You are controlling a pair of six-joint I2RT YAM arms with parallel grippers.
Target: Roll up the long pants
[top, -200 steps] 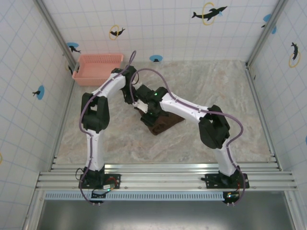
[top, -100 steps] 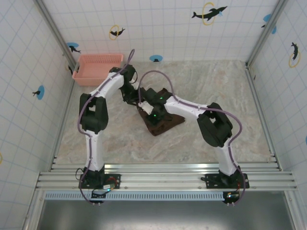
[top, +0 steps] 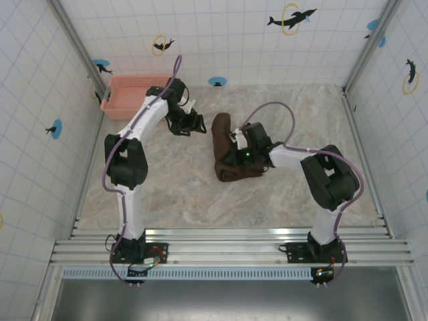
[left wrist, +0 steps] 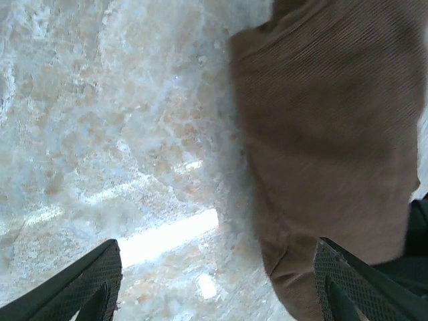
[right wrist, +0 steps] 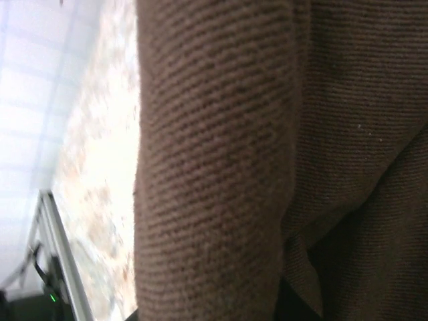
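Right of the pink basket (top: pixel 136 100), and nearer the arm bases than it, the long pants (top: pixel 222 142) lie on the table (top: pixel 307 120) as a thick, half-gathered bundle. It is not yet a tidy roll. The left hand (top: pixel 192 123) hovers between the basket and the bundle, its fingers (left wrist: pixel 99 282) spread apart over bare table and holding nothing. The right hand (top: pixel 239 151) is pressed into the side of the bundle away from the basket. Cloth hides its fingers, so I cannot tell whether they pinch a fold.

To roll well, I judge the right hand should pin the roll while the left takes the basket-side edge low. Both should then turn together, drawing the cloth snug so that no layer slips sideways or springs loose.
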